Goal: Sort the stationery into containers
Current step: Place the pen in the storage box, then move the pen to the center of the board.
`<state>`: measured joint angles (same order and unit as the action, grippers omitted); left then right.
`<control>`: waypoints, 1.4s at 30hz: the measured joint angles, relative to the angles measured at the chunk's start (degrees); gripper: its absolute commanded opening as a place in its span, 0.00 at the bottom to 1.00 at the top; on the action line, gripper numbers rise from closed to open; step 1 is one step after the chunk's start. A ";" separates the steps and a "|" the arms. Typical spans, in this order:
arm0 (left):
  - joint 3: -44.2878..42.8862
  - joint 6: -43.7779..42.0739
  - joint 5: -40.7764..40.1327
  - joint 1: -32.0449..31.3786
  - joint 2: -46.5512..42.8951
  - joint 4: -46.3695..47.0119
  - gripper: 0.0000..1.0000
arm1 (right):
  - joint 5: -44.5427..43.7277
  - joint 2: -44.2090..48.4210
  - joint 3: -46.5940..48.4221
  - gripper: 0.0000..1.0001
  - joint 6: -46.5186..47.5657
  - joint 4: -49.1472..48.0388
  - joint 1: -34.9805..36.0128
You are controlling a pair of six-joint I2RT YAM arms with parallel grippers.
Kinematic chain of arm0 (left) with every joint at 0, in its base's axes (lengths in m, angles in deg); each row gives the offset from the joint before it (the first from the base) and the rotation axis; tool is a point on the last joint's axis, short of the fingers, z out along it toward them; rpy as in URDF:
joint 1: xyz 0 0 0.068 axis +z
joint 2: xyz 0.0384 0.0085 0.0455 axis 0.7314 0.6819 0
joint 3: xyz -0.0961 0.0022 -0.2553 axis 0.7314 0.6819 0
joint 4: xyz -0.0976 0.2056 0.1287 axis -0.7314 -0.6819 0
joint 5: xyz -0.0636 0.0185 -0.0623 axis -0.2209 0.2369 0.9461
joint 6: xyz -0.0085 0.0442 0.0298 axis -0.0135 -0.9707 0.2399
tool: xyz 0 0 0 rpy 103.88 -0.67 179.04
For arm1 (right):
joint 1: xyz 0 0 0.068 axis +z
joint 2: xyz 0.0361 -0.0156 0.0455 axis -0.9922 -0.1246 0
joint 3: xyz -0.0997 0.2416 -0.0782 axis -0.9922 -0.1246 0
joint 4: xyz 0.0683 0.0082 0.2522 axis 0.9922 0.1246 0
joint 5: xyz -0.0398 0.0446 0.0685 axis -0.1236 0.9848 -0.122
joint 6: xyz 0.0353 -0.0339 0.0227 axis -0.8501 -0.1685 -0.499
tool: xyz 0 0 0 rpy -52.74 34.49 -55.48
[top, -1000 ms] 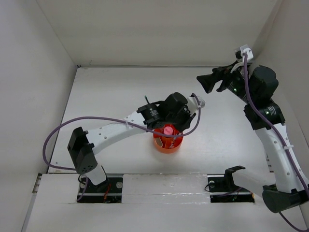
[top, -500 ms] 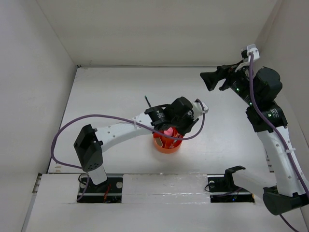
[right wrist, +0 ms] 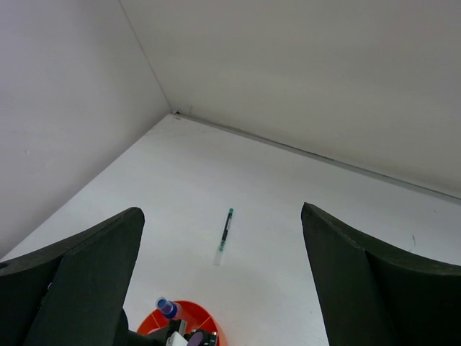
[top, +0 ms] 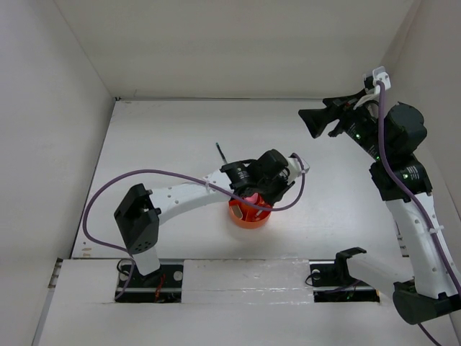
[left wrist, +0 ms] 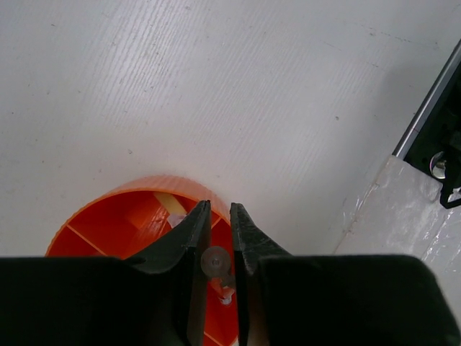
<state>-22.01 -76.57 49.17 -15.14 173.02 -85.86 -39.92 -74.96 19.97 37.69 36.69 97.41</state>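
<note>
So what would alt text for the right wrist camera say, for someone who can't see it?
The right gripper, wide open, frames a white table with its two dark fingers; a lone pen lies there, white walls behind. At the bottom edge an orange tray peeks in, a blue-capped bottle poking out of it.

Left arm (top: 184, 196) and right arm (top: 414, 223): white shells, black joints, purple cables (top: 379, 115) (green lights (top: 351, 132) on the right); left gripper (left wrist: 220, 207) matte black.

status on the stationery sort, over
Left gripper over orange tray, jaws near shut around small clear round item, grip unconfirmed. Right gripper open, raised, empty. Dark pen loose on table beyond tray. Nothing blocking.
</note>
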 measured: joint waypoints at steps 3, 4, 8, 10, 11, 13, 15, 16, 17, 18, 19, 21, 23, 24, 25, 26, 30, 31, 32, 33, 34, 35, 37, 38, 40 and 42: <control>0.09 -0.02 -0.31 0.00 0.13 0.04 0.26 | 0.22 0.00 0.00 0.96 -0.17 -0.02 0.00; 0.13 -0.07 -0.46 0.00 0.13 0.04 0.29 | 0.26 0.00 0.00 0.96 -0.20 -0.02 0.00; 0.79 -0.17 -1.36 0.00 0.13 0.39 0.42 | 0.74 -0.07 0.00 0.96 -0.31 -0.07 0.00; 1.25 -0.15 -1.75 0.00 0.13 0.46 0.43 | 1.05 -0.15 0.00 0.96 -0.46 -0.46 0.00; 1.31 -0.11 -1.90 0.00 0.13 0.37 0.48 | 1.16 -0.31 0.00 0.96 -0.57 -0.63 0.00; 1.33 -0.17 -2.19 0.00 0.07 0.44 0.53 | 1.49 -0.72 0.00 0.96 -0.63 -1.14 0.00; 1.20 -0.13 -2.43 0.00 -0.02 0.37 0.63 | 1.57 -1.16 0.00 0.96 -0.63 -1.27 0.02; 0.92 -0.17 -2.51 0.00 -0.02 0.24 0.66 | 1.57 -1.40 0.00 0.96 -0.63 -1.33 0.02; 0.44 -0.02 -2.56 0.00 -0.04 -0.02 0.69 | 1.57 -1.66 0.00 0.96 -0.63 -1.33 0.02; -0.26 0.04 -2.58 0.00 -0.04 -0.26 0.71 | 1.60 -1.92 0.04 0.96 -0.63 -1.36 0.02; -1.36 0.07 -2.60 0.00 -0.04 -0.66 0.72 | 1.60 -2.19 0.07 0.96 -0.63 -1.36 0.04; -4.13 0.09 -2.43 0.04 -0.11 -0.90 0.74 | 1.62 -2.78 0.42 0.97 -0.66 -1.33 0.07; -7.58 0.17 -1.73 0.52 -0.17 -0.85 0.78 | 1.62 -3.54 1.33 0.97 -0.66 -1.44 0.07; -9.31 0.24 -1.18 0.90 -0.26 -0.76 0.82 | 1.62 -3.85 1.75 0.98 -0.66 -1.60 0.07; -10.91 0.44 -0.92 1.46 -0.42 -0.57 0.87 | 1.62 -4.09 2.12 0.98 -0.66 -1.73 0.07; -12.39 0.68 -0.76 2.16 -0.61 -0.42 1.00 | 1.64 -4.39 2.64 1.00 -0.68 -1.90 0.07; -17.31 2.89 0.13 6.73 -0.83 -0.04 1.00 | 1.29 -5.49 4.85 1.00 -0.63 -2.95 0.07; -18.16 3.65 0.15 8.11 -0.83 0.00 1.00 | 1.01 -5.70 5.27 1.00 -0.63 -3.15 0.07; -19.06 4.74 0.52 10.29 -0.79 -0.04 1.00 | 0.72 -5.99 5.62 1.00 -0.63 -3.26 0.07; -20.13 6.34 0.76 12.35 -0.59 -0.24 1.00 | 0.39 -6.40 6.16 1.00 -0.63 -3.28 0.04; -21.46 8.07 0.76 14.99 0.00 -0.31 1.00 | 0.15 -7.02 6.75 1.00 -0.63 -3.37 0.00; -23.08 9.84 0.63 17.68 0.79 -0.55 1.00 | -0.02 -7.76 7.30 1.00 -0.61 -3.39 -0.09; -26.47 13.51 0.04 23.61 3.02 -1.01 1.00 | -0.24 -9.75 8.72 1.00 -0.61 -3.17 -0.33; -28.04 15.47 -0.17 26.56 4.31 -1.49 1.00 | -0.39 -11.23 9.86 1.00 -0.63 -2.69 -0.39; -30.08 18.97 -0.72 31.87 6.73 -2.40 1.00 | -0.61 -14.60 12.46 1.00 -0.61 -1.95 -0.39; -30.91 21.68 -1.03 36.39 8.83 -4.00 1.00 | -0.63 -17.57 14.19 1.00 -0.57 -0.81 -0.39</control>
<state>-52.91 -54.88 48.14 21.25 181.85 -89.86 -40.55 -92.54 34.15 37.12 35.88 97.02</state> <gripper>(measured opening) 0.997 0.999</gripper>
